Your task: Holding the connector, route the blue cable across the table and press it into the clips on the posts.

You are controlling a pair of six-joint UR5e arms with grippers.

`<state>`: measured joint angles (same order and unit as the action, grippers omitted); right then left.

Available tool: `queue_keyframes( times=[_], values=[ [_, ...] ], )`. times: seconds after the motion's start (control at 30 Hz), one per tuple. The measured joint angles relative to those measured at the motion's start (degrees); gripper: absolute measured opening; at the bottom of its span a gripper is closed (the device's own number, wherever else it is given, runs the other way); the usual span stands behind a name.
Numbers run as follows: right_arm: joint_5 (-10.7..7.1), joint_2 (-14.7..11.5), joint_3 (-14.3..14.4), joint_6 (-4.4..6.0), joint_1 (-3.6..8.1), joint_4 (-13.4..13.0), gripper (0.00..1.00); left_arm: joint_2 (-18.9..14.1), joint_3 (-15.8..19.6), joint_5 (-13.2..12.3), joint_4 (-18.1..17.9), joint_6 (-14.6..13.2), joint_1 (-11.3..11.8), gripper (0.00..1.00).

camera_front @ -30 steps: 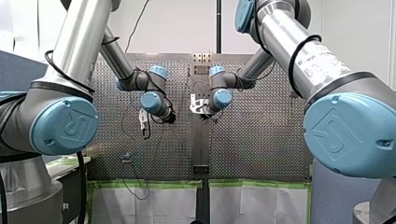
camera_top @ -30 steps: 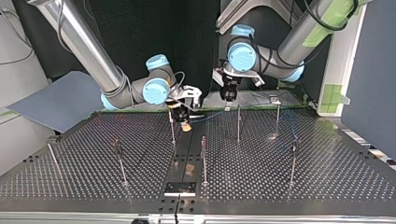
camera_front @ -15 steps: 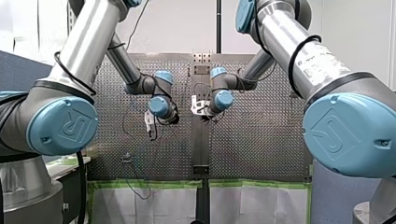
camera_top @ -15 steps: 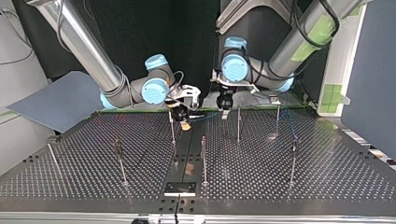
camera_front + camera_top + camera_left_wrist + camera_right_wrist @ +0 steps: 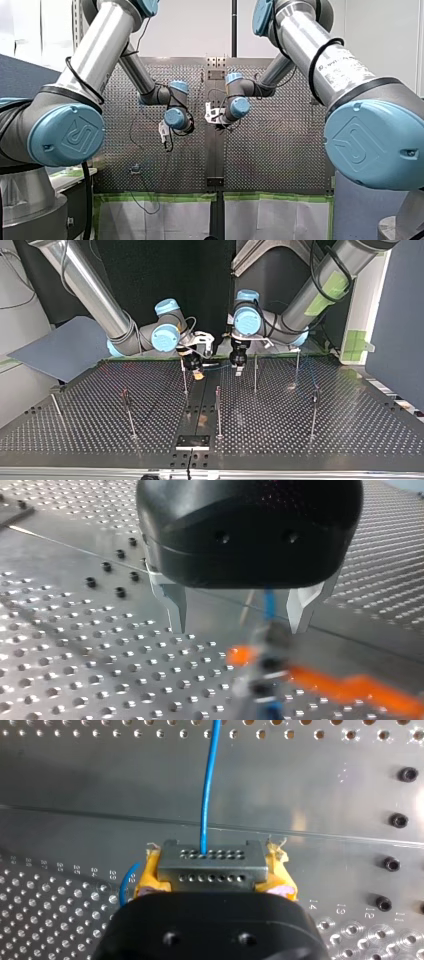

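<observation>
With my right gripper (image 5: 212, 872), pinches the grey connector (image 5: 210, 862) between yellow pads (image 5: 145, 875), blue cable (image 5: 207, 785) leaving its face straight ahead over the perforated table (image 5: 325, 795). With my left gripper (image 5: 240, 615), grips nothing: metal fingers (image 5: 175, 600) spread wide, straddling the blue cable, nearer one finger, touching or not unclear. Just beyond the fingertips, a blurred post (image 5: 262, 670) and something orange (image 5: 240, 656), too blurred to name.

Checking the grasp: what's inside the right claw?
My right claw clamps a grey connector, blue cable leaving its front. The connector's back is covered by the claw's body.
</observation>
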<state>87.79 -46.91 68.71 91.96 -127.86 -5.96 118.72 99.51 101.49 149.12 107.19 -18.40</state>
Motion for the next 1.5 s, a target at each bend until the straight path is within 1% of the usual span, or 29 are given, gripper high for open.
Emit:
queue_keyframes(
  times=[0.1, 0.27, 0.43, 0.6, 0.7, 0.93, 0.97, 1.0, 1.03, 1.07, 1.1, 1.13, 1.17, 1.2, 1.23, 1.27, 1.3, 1.33, 1.4, 1.43, 1.5],
  values=[
    [-0.04, 0.01, 0.01, -0.01, 0.05, -0.02, 0.0, 0.1, -0.91, -0.37, -0.18, 0.25, 0.19, 1.0],
    [-0.06, 0.0, 0.01, -0.01, 0.07, -0.03, 0.0, 0.26, -1.38, -1.11, -0.12, 0.36, 0.28, 1.0],
    [-0.06, 0.0, 0.0, 0.05, 0.07, -0.03, 0.0, 2.29, -3.31, -1.58, 1.17, 0.05, 0.04, 1.0],
    [-0.26, 0.01, 0.0, 0.01, 0.08, -0.03, 0.0, 4.88, -6.27, 0.18, 2.17, 0.11, 0.1, 1.0],
    [-0.26, 0.02, 0.0, 0.03, 0.11, -0.03, 0.0, 5.41, -7.64, 1.13, 2.52, 0.15, 0.19, 1.0],
    [-0.28, 0.02, 0.01, 0.15, 0.34, -0.03, 0.0, 5.58, -8.25, 3.62, 4.12, -0.1, -0.03, 1.0],
    [-0.29, 0.01, 0.02, 0.17, 0.39, -0.03, 0.0, 5.6, -8.25, 3.76, 4.35, -0.13, -0.09, 0.96],
    [-0.3, 0.02, 0.01, 0.2, 0.45, -0.03, 0.0, 5.59, -8.24, 3.9, 4.79, -0.21, -0.19, 0.96],
    [-0.31, 0.02, 0.0, 0.24, 0.52, -0.03, 0.0, 5.59, -8.23, 3.98, 5.19, -0.32, -0.27, 0.88],
    [-0.3, 0.02, 0.0, 0.26, 0.58, -0.03, 0.0, 5.6, -8.24, 4.05, 5.57, -0.46, -0.35, 0.75],
    [-0.29, 0.02, 0.0, 0.28, 0.64, -0.03, 0.0, 5.6, -8.24, 4.13, 5.96, -0.7, -0.48, 0.75],
    [-0.28, 0.02, 0.01, 0.3, 0.68, -0.03, 0.0, 5.6, -8.24, 4.22, 6.18, -0.89, -0.57, 0.65],
    [-0.28, 0.02, 0.0, 0.31, 0.7, -0.03, 0.0, 5.6, -8.24, 4.4, 6.34, -1.05, -0.67, 0.53],
    [-0.29, 0.02, 0.0, 0.31, 0.72, -0.03, 0.0, 5.61, -8.25, 4.71, 6.49, -1.23, -0.78, 0.53],
    [-0.29, 0.01, 0.0, 0.33, 0.74, -0.03, 0.0, 5.6, -8.25, 5.02, 6.56, -1.32, -0.85, 0.44],
    [-0.3, 0.02, 0.0, 0.33, 0.74, -0.03, 0.0, 5.6, -8.25, 5.41, 6.6, -1.37, -0.93, 0.28],
    [-0.31, 0.01, -0.01, 0.34, 0.74, -0.03, 0.0, 5.59, -8.25, 5.98, 6.61, -1.4, -1.0, 0.28],
    [-0.31, 0.01, -0.01, 0.33, 0.74, -0.04, 0.0, 5.59, -8.25, 6.37, 6.61, -1.4, -1.05, 0.24],
    [-0.31, 0.01, 0.01, 0.34, 0.75, -0.06, 0.0, 5.59, -8.26, 6.98, 6.58, -1.4, -1.14, 0.24],
    [-0.31, 0.01, 0.0, 0.34, 0.75, -0.07, 0.0, 5.59, -8.26, 7.13, 6.59, -1.41, -1.17, 0.21],
    [-0.32, 0.01, -0.01, 0.34, 0.76, -0.07, 0.0, 5.54, -8.26, 7.32, 6.71, -1.44, -1.2, 0.21]
  ],
)
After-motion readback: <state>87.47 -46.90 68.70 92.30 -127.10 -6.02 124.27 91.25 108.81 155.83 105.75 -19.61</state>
